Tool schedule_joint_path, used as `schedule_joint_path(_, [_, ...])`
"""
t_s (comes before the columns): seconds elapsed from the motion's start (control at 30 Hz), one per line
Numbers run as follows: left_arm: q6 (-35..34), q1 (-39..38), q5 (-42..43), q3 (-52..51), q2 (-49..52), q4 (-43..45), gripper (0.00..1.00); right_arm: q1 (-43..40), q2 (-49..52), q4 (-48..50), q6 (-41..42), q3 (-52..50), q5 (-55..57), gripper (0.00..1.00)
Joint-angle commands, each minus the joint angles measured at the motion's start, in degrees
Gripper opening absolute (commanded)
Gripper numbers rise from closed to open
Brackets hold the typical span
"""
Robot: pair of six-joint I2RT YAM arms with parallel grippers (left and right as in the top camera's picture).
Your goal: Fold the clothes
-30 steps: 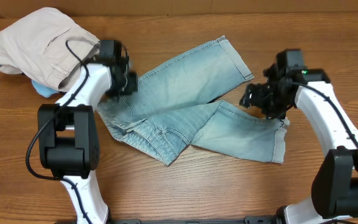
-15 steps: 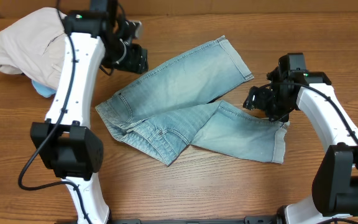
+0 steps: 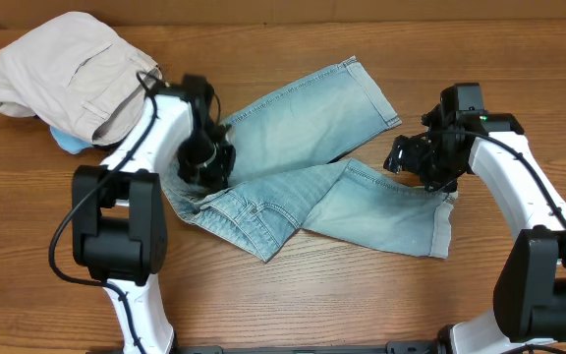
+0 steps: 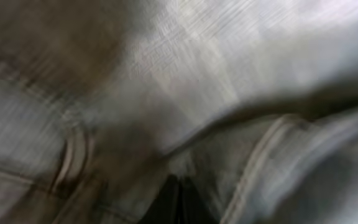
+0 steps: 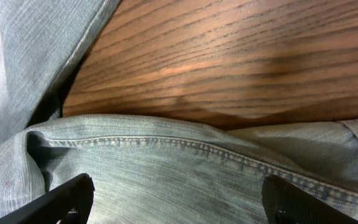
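Jeans (image 3: pixel 303 187): light blue denim, spread unfolded on the wooden table (image 3: pixel 362 295); the two legs fork apart in a V and the waist end is bunched and wrinkled
Left gripper (image 3: pixel 204 162): down on the jeans at the waist end, close to where the legs meet; jaws together
Left wrist view: badly blurred; denim (image 4: pixel 229 74) with seams fills the view, and whether any cloth is pinched between the jaws cannot be told
Right gripper (image 3: pixel 416 157): over the hem end of the jeans' nearer leg, in the fork between the two legs; jaws wide apart, nothing between them
Right wrist view: both fingers (image 5: pixel 67 199) sit low over the leg, by its long stitched seam (image 5: pixel 166 168), with bare table (image 5: pixel 229 56) just past it
Khaki trousers (image 3: pixel 67 69): crumpled heap beyond the jeans' waist end, apart from the denim
Light blue item (image 3: pixel 67 143): peeks out from under the khaki heap on the side facing the jeans; probably cloth
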Motion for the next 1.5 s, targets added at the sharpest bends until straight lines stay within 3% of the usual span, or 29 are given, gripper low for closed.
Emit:
schedule_joint_path(0.0, [-5.03,-0.20,-1.22,-3.80,-0.22,5.22,0.04,-0.22,-0.52,0.22,-0.15,0.02,-0.22,0.90])
schedule_joint_path(0.23, [-9.29,-0.63,-13.05,-7.61,1.99,27.76,0.04,-0.22,-0.52,0.83,0.24,0.02,-0.46,0.90])
schedule_joint_path(0.33, [-9.31,-0.09,-13.11,-5.68,6.99,35.76,0.04,-0.22,-0.52,0.81,1.44,0.02,-0.48,0.90])
schedule_joint_path(0.43, [-9.81,0.87,-6.47,1.70,13.33,36.41,0.04,-0.20,-0.50,0.79,1.68,0.02,-0.48,0.90])
schedule_joint_path(0.57, [-7.78,1.38,2.54,18.71,19.82,28.26,0.04,-0.11,-0.52,0.81,2.69,0.02,-0.87,0.90])
schedule_joint_path(0.73, [-1.66,0.63,-0.20,36.52,19.91,14.95,0.04,-0.11,-0.52,0.37,2.71,0.02,-0.87,0.90])
schedule_joint_path(0.9, [-1.46,0.68,-1.20,55.04,19.82,-4.46,0.06,-0.11,-0.52,-0.26,2.69,0.02,-0.87,0.89])
schedule_joint_path(0.97, [-1.03,0.72,-1.55,62.18,19.82,-12.96,0.31,-0.11,-0.52,-0.33,2.67,0.02,-0.85,0.89])
schedule_joint_path(1.0, [-0.85,0.72,-2.45,65.24,19.82,-16.52,0.57,-0.11,-0.52,-0.37,2.69,0.02,-0.85,0.89])
schedule_joint_path(1.03, [-0.79,0.66,-3.85,68.19,19.82,-19.91,0.69,-0.11,-0.52,-0.48,2.78,0.02,-0.87,0.89])
schedule_joint_path(1.13, [0.26,0.00,-8.24,77.09,19.82,-30.60,0.72,-0.22,-0.52,-0.81,3.48,0.02,-0.85,0.89])
schedule_joint_path(1.17, [0.48,-0.15,-8.74,78.25,19.37,-30.51,0.67,-0.37,-0.52,-1.07,4.28,0.02,-0.87,0.89])
schedule_joint_path(1.37, [-0.50,-3.26,-7.54,75.73,6.78,-30.49,0.69,-1.66,-0.52,-4.72,5.73,0.02,-0.90,0.89])
schedule_joint_path(1.47, [-2.82,-7.69,-16.17,68.39,-3.72,-30.49,0.73,-3.41,-0.52,-7.45,5.57,0.02,-0.87,0.89])
